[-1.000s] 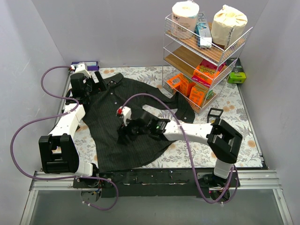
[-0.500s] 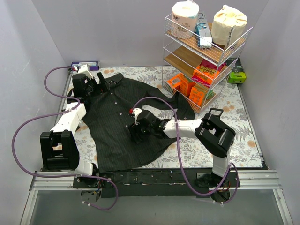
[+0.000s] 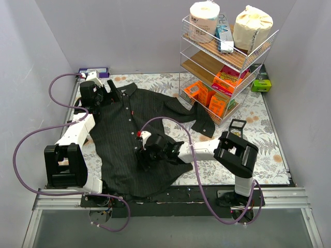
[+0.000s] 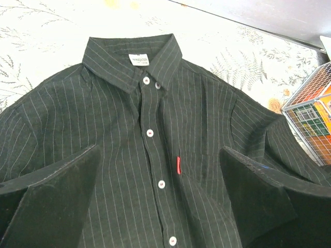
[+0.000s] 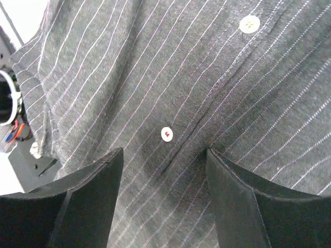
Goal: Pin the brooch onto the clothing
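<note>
Brooch not made out in any view. Shirt (image 3: 116,135) lay spread on the table (image 3: 258,124). Left gripper (image 4: 159,155) hovered near the collar (image 4: 129,57), jaws wide apart, holding nothing. Right gripper (image 5: 164,152) hung low over the shirt front beside a white button (image 5: 166,134), jaws likewise apart.

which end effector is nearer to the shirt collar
Left. The left end effector sits open just beside the collar of the black pinstriped shirt; the right end effector is open over the white buttons much lower down the front.
</note>
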{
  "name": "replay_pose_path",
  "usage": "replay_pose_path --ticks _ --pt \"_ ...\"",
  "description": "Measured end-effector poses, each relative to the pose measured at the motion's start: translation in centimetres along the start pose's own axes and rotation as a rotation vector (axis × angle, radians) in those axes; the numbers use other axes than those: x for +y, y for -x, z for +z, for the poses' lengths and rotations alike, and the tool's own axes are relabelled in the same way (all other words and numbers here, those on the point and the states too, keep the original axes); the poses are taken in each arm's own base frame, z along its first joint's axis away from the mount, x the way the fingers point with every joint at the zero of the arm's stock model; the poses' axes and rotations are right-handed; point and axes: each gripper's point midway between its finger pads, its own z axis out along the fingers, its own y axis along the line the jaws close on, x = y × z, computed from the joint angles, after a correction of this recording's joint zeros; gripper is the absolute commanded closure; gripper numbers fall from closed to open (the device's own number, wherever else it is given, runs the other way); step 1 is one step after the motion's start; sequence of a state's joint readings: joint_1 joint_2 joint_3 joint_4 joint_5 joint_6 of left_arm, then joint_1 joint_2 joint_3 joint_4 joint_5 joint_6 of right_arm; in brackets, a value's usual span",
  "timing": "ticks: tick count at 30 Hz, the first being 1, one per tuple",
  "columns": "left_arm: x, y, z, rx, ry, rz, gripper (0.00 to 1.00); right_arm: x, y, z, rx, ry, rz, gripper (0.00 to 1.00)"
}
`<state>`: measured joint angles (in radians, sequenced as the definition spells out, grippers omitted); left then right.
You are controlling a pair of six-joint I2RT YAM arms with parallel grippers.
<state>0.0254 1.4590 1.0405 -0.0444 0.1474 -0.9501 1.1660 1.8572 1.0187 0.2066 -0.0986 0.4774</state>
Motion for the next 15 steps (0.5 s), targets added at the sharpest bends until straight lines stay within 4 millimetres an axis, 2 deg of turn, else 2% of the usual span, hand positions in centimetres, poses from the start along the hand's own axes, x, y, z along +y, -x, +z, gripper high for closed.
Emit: replay_pose_path --ticks 4,8,12,15 --pt "-0.1 -0.4 0.3 0.011 -0.011 -0.005 0.02 1.9 -1.1 0.0 0.045 0.029 -0.009 0.27" --pt "0.1 -1.6 1.1 0.047 -0.018 -0.014 0.02 1.5 -0.9 -0.5 0.081 -0.019 -0.020 0.24" --pt "0.8 -3.6 2.0 0.107 -0.001 -0.024 0.02 0.3 1.7 -1.7 0.053 -0.090 -0.044 0.21" --pt "1.2 -4.7 2.5 0.141 0.008 -0.030 0.02 -2.1 5.5 -4.1 -0.027 -0.146 -0.039 0.21"
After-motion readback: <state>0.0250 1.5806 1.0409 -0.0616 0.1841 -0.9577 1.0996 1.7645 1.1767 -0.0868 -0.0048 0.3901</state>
